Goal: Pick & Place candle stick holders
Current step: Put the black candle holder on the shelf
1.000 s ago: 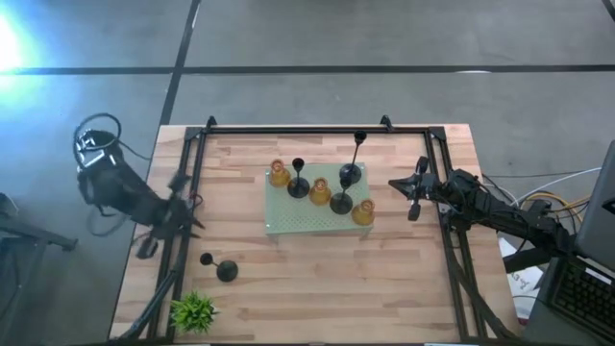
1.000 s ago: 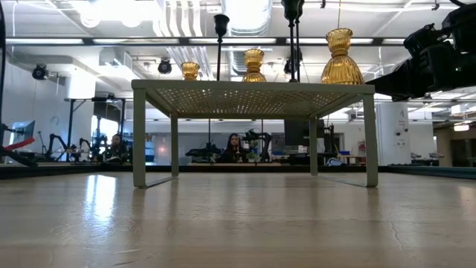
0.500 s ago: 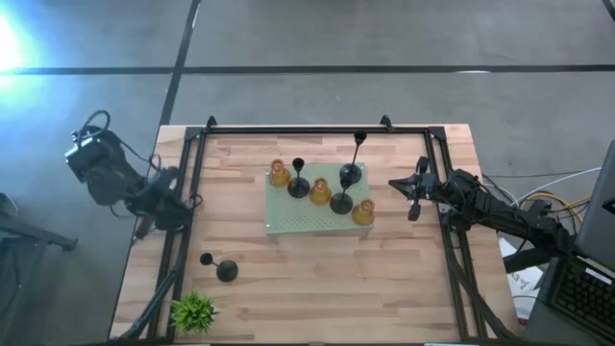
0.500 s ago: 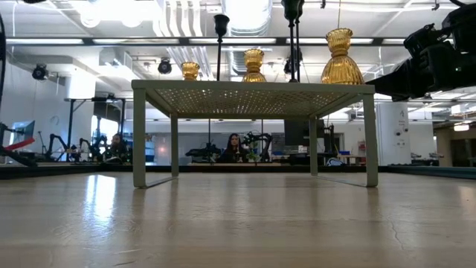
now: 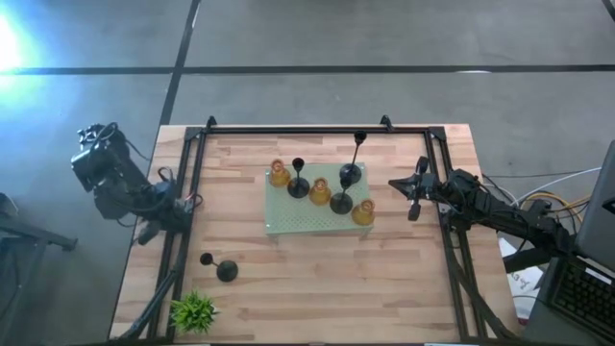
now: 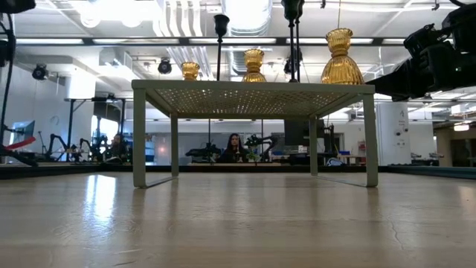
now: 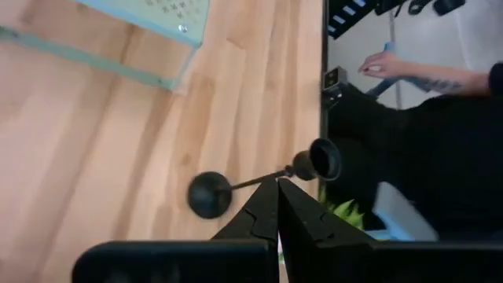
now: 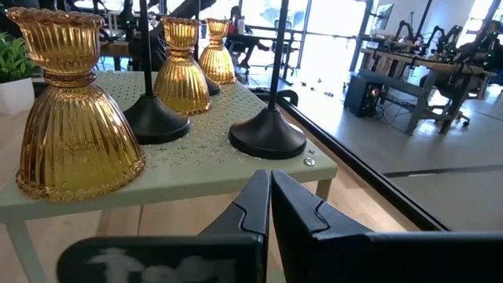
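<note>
Wooden slats of the worktop [image 5: 317, 279] ran under a pale green perforated stand [image 5: 288, 223], and behind it the lab showed a seated person [image 6: 233, 146] in the low view. On the stand sat three amber holders [image 5: 362, 212] and black holders [image 5: 340, 201] crowded close, bases nearly touching. One black holder [image 5: 217, 267] stood upright on the bare wood, well apart from the stand, near the small green plant [image 5: 193, 310].

The left hand [image 5: 152, 231] hung out at the worktop's left edge, over the frame rail; its fingers [image 7: 263, 211] sat pressed together, holding nothing, with the standing holder in front of it in the wrist view. The right hand [image 5: 413, 199] waited by the right rail beside the stand, fingers [image 8: 255, 200] also together, empty.

The risk, as I judged it: that upright holder had a round base and a thin stem, so any glancing touch could have tipped it over. A pinch on the slim stem could have slipped or let it swing. And placing it among the crowded holders on the stand could have clipped a tall stem and knocked a neighbour over.
</note>
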Tool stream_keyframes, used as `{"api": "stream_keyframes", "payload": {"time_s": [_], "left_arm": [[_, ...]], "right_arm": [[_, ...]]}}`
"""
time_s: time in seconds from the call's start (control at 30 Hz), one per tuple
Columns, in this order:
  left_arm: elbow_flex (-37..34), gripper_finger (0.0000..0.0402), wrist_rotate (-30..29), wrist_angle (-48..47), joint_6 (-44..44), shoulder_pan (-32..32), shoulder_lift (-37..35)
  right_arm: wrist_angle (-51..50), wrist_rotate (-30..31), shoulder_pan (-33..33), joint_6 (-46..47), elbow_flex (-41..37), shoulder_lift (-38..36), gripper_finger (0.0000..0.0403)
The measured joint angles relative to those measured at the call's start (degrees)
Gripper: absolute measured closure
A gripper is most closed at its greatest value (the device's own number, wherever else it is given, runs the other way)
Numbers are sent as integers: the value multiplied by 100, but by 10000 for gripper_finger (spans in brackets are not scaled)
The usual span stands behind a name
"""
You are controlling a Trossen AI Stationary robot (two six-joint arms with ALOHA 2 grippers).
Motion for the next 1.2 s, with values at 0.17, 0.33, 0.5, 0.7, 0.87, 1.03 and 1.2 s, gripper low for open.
{"api": "stream_keyframes", "payload": {"time_s": [0.17, 0.33, 0.5, 0.7, 0.87, 1.03, 1.2], "left_arm": [[47, 398, 17, 34, -754, -208, 215], [56, 398, 125, -104, -1510, -388, 520], [91, 399, 201, -501, -2375, -637, 834], [91, 399, 236, -511, -3015, -967, 1221], [91, 399, 220, -691, -3513, -1265, 1469], [309, 399, -118, -786, -3951, -1625, 1616], [774, 399, -641, -949, -4191, -1984, 1993]], "right_arm": [[0, 0, 0, 0, 0, 0, 394], [0, -1, 0, 0, 0, 0, 394], [-1, 0, 0, 0, 0, 0, 394], [0, 0, 0, 0, 0, 0, 394], [0, 0, 1, 0, 0, 0, 394], [0, 0, 0, 0, 0, -2, 394], [-2, -1, 1, 1, 0, -2, 394]]}}
